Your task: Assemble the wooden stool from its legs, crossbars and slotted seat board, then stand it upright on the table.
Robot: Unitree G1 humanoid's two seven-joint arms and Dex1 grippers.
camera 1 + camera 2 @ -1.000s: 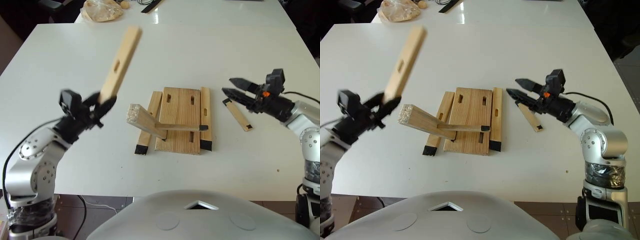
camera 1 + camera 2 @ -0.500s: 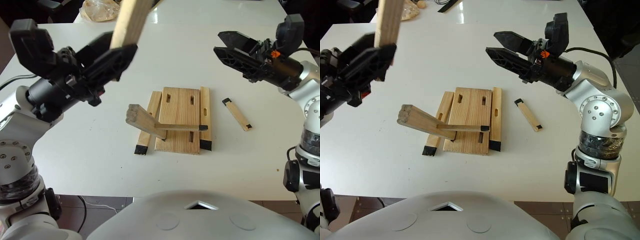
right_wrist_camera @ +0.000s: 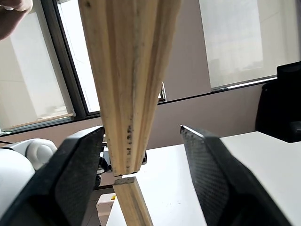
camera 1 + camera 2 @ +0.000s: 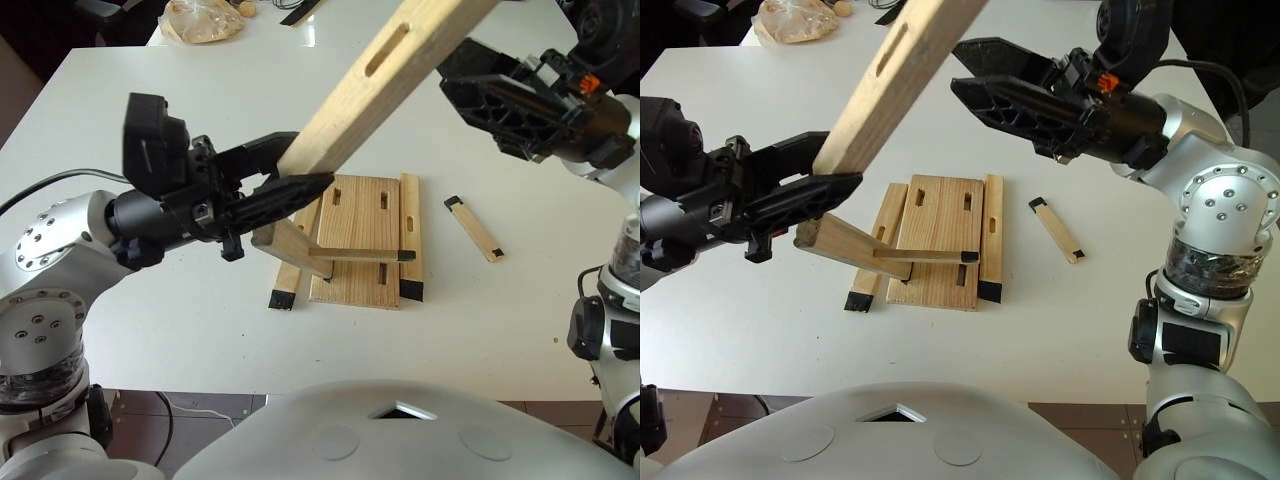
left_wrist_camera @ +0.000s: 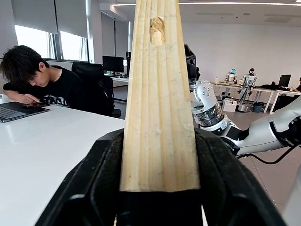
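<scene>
My left gripper (image 4: 292, 180) is shut on the lower end of a slotted wooden leg (image 4: 380, 80), which slants up and to the right above the table; in the left wrist view the leg (image 5: 157, 94) stands between the fingers (image 5: 94, 179). My right gripper (image 4: 958, 68) is open, raised close beside the leg's upper part; its wrist view has the leg (image 3: 129, 70) between the spread fingers (image 3: 77, 174). The slotted seat board (image 4: 358, 235) lies flat with a leg (image 4: 411, 235) along each side. Another leg (image 4: 285, 238) stands up from it, with a crossbar (image 4: 360, 255) sticking out above the board.
A short crossbar (image 4: 475, 228) lies loose on the white table (image 4: 150, 290) to the right of the board. A crumpled bag (image 4: 205, 20) and a dark object (image 4: 300, 10) sit at the far edge.
My left arm has swung the held leg to the right, over the board, tilting it. My right gripper has moved left toward the leg's upper part, still open.
</scene>
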